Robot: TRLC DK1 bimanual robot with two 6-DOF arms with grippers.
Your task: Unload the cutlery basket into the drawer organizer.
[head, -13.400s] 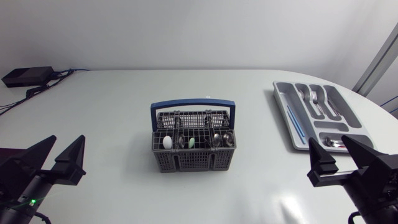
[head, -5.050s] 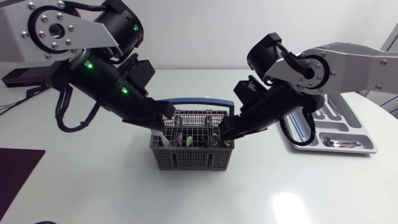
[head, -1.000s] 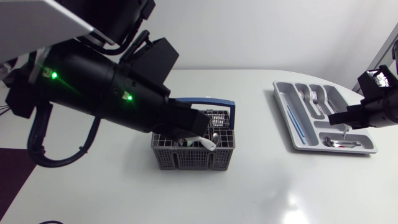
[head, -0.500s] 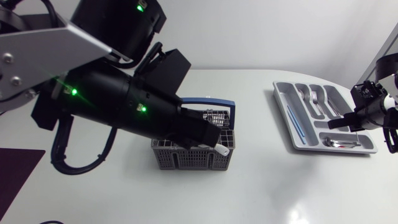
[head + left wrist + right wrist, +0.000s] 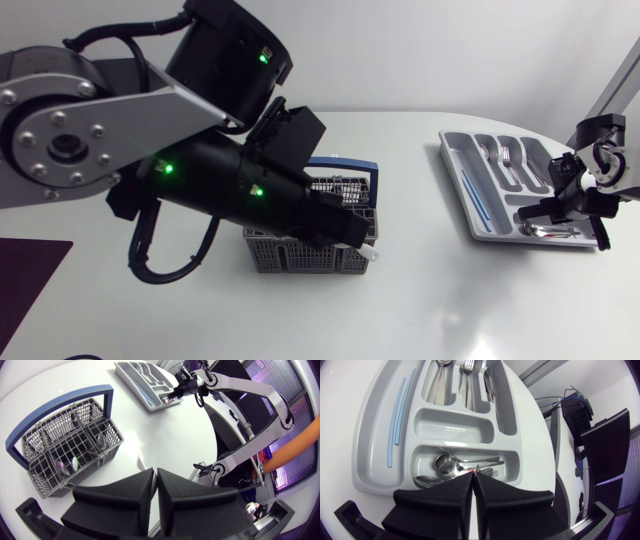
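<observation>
Cutlery basket (image 5: pixel 290 261) sits under left end effector (image 5: pixel 362 246), pinching a white utensil (image 5: pixel 373 255) (tip showing); right end effector (image 5: pixel 474 475) is pressed together above drawer organizer (image 5: pixel 374 435).

Left arm (image 5: pixel 215 185) overhanging basket (image 5: pixel 292 263), handle (image 5: pixel 345 163) spanning top

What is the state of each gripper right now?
Left gripper: shut on a white utensil.
Right gripper: shut, seemingly on a spoon.
</observation>
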